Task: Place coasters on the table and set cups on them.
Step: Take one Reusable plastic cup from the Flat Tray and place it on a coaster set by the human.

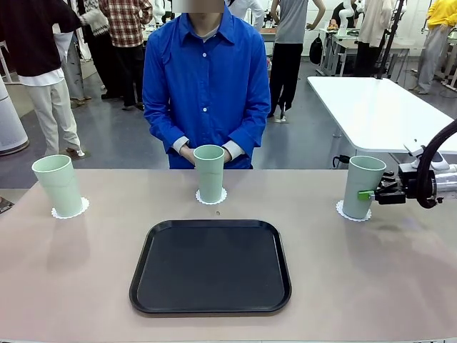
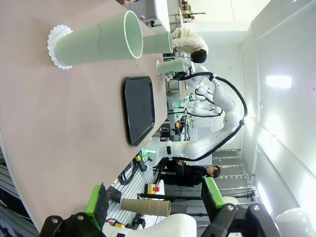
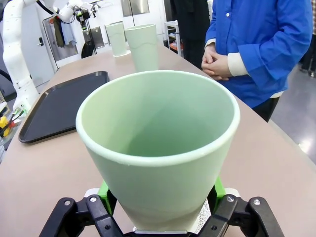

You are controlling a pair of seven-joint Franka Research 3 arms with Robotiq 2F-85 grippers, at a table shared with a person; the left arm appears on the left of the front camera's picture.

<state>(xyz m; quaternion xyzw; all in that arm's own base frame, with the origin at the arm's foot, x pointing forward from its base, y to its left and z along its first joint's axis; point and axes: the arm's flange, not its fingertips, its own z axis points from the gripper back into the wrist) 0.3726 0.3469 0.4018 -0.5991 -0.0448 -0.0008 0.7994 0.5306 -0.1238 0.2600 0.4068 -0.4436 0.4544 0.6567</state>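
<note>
Three pale green cups stand upright on the beige table [image 1: 71, 279], each on a white scalloped coaster. The left cup [image 1: 58, 184] is on its coaster [image 1: 80, 209], and the middle cup [image 1: 209, 173] on another coaster [image 1: 221, 197]. The right cup [image 1: 363, 186] rests on the third coaster [image 1: 343, 210]. My right gripper [image 1: 368, 194] reaches in from the right at this cup's lower part. In the right wrist view its green pads [image 3: 104, 193] flank the cup [image 3: 158, 148] closely, and contact is unclear. My left gripper [image 2: 155, 207] is open with nothing between its fingers, looking at the left cup [image 2: 98, 42].
A black tray [image 1: 211, 266] lies bare in the middle of the table, nearer my side. A person in a blue shirt stands at the far edge with clasped hands [image 1: 191, 151] just behind the middle cup. A white table [image 1: 378, 107] stands beyond the right corner.
</note>
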